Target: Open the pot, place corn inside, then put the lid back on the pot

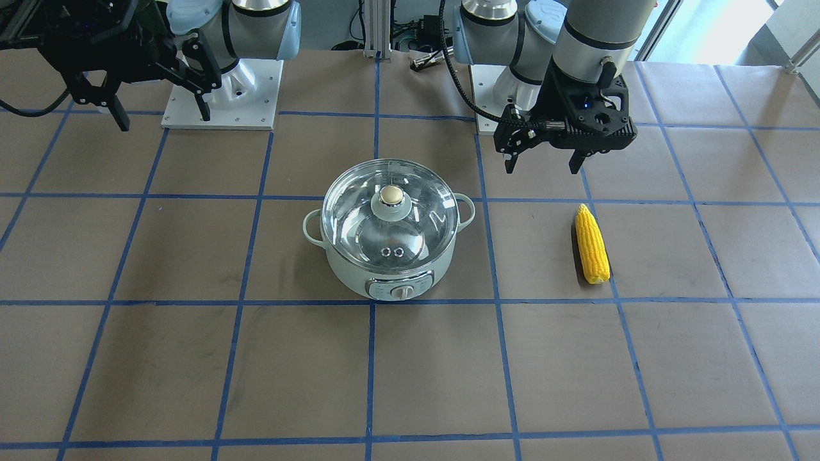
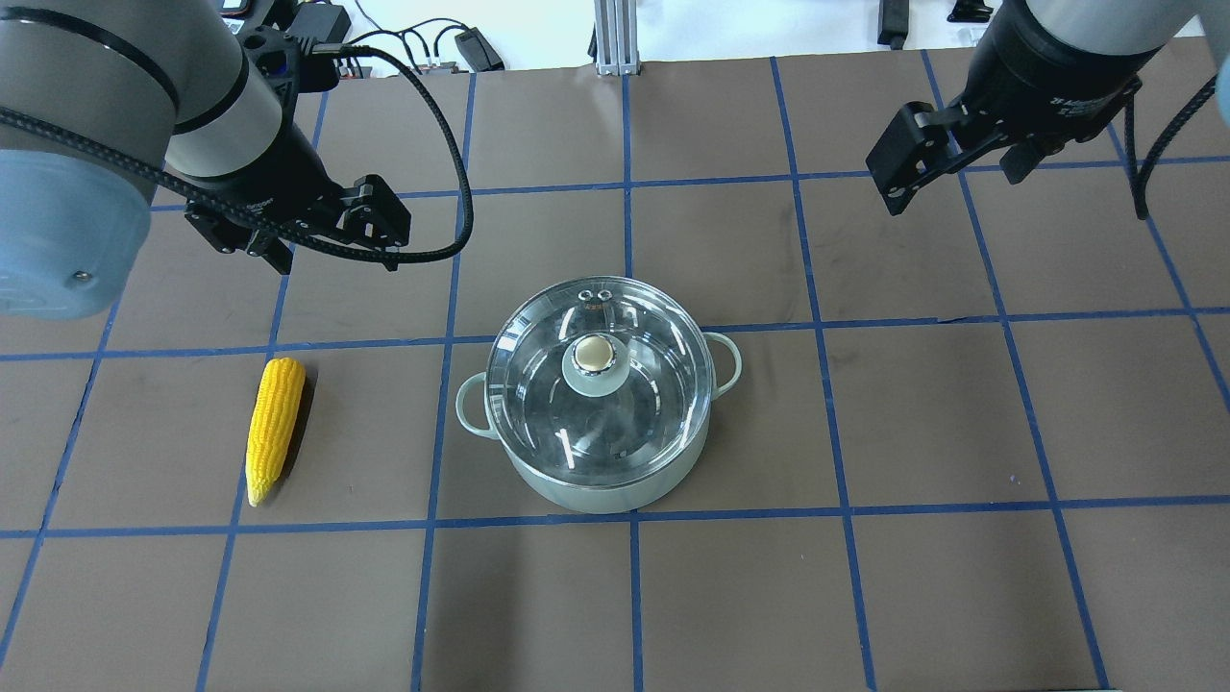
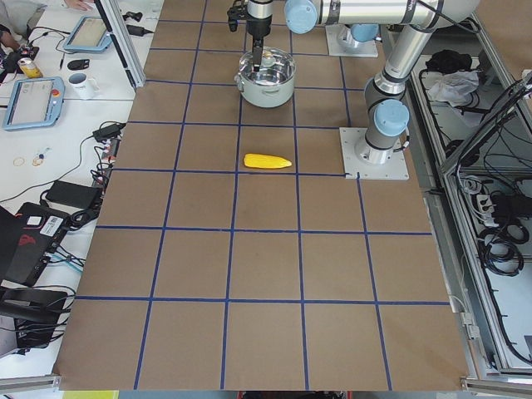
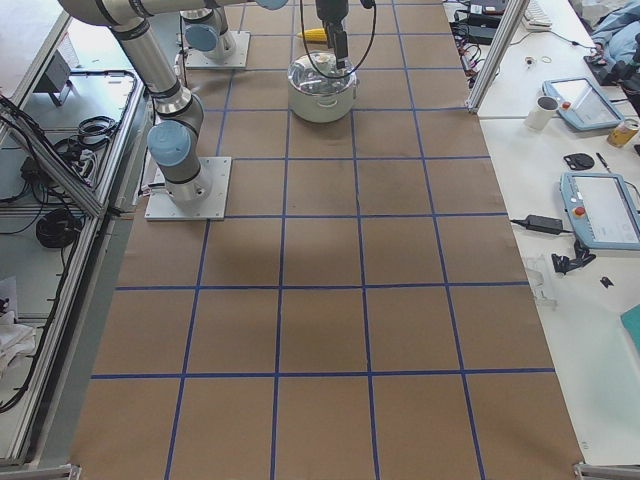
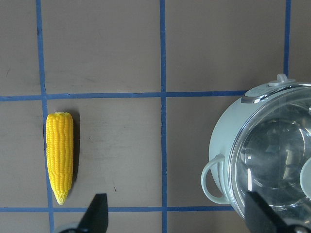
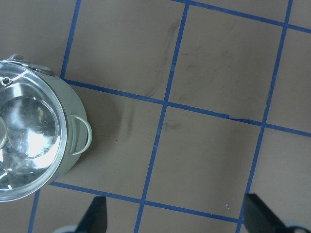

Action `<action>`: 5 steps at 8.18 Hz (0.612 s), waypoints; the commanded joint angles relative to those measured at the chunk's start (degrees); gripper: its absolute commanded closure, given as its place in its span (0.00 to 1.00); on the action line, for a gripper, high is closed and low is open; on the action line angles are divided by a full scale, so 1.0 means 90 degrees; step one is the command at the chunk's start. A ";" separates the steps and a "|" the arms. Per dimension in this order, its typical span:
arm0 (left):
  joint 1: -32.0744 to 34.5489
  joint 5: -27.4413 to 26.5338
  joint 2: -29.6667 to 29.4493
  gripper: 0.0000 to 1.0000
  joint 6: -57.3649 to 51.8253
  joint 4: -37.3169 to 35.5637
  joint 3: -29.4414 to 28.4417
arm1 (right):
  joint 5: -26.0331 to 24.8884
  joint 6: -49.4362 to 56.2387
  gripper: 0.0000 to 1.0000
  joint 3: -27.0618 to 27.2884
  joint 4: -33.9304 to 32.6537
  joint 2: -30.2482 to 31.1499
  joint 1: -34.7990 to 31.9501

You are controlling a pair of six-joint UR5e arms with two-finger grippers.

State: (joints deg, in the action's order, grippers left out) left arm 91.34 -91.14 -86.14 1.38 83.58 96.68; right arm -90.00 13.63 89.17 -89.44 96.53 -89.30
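The pale mint-green pot (image 1: 391, 276) stands mid-table with the clear glass lid (image 1: 359, 221) seated on it, its beige knob (image 1: 391, 194) on top; the pot also shows in the overhead view (image 2: 596, 490). The yellow corn (image 1: 590, 244) lies on the table on the robot's left side and also shows in the overhead view (image 2: 274, 428) and the left wrist view (image 5: 59, 162). My left gripper (image 1: 543, 168) hovers open and empty behind the corn, well above the table. My right gripper (image 1: 163, 120) hangs open and empty, high, near its base.
The brown table has a blue tape grid. The arm bases (image 1: 224, 96) stand at the robot's side. Monitors, tablets and cables lie on side benches (image 3: 50, 91) past the table's far edge.
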 commanded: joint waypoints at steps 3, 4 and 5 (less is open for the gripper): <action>-0.0090 0.0019 0.0040 0.00 -0.0707 -0.0010 -0.0019 | -0.0020 -0.0069 0.00 0.0005 -0.0374 -0.0022 -0.0019; -0.0207 0.0010 0.0020 0.00 -0.0961 -0.0029 -0.0010 | -0.0029 -0.0397 0.00 -0.0034 -0.0355 -0.0022 -0.0048; -0.0546 0.0009 -0.0019 0.00 -0.1380 -0.0020 0.0049 | -0.0020 -0.1010 0.00 -0.0083 -0.0307 -0.0061 -0.0078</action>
State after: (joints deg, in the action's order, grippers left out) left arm 90.05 -91.00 -85.91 -5.37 83.44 96.59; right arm -90.22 11.41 89.02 -92.59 96.33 -89.55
